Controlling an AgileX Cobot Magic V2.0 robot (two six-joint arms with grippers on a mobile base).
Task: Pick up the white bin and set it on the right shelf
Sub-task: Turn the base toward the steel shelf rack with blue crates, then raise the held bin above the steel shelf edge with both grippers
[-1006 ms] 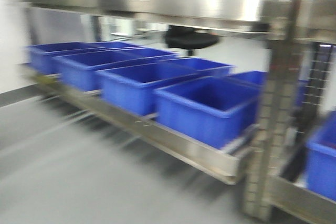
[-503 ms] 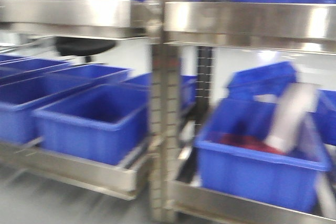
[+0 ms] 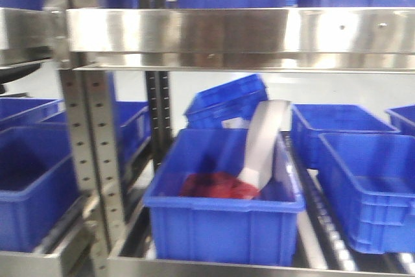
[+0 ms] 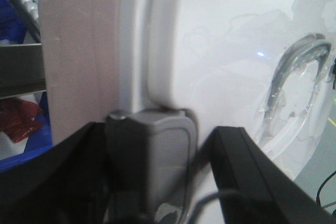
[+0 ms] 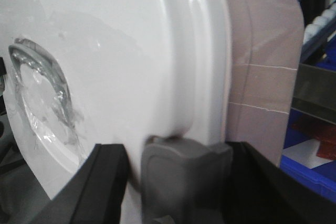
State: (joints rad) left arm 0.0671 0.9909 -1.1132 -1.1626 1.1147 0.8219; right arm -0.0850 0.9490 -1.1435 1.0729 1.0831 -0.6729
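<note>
1. Pale pinkish plastic makes up the tub of the bin point(image 4: 73, 61). Its glossy white lid point(image 4: 226, 51), with a recessed handle point(image 4: 299, 87), faces both wrist cameras.
2. A grey clip point(image 4: 149, 156) sits at the lid's edge in each wrist view.
3. The left gripper point(image 4: 152, 148) has its black fingers point(image 4: 247, 171) drawn in on either side of that clip, parted only by the clip's width and clamping the bin.
4. The right gripper point(image 5: 181, 169) grips the other clip the same way, with a black finger close on each side.
5. In the front view the bin's pale base runs along the top edge, just above the front rail of the shelf point(image 3: 227, 30).
6. The shelf is shiny steel, and a perforated upright point(image 3: 91, 154) stands at its left.
7. Blue crates point(image 3: 369, 192) line the level under the rail.
8. The middle crate point(image 3: 224, 225) holds red pieces point(image 3: 214, 186) and a white sheet point(image 3: 264, 141) that leans tilted against its back.
</note>
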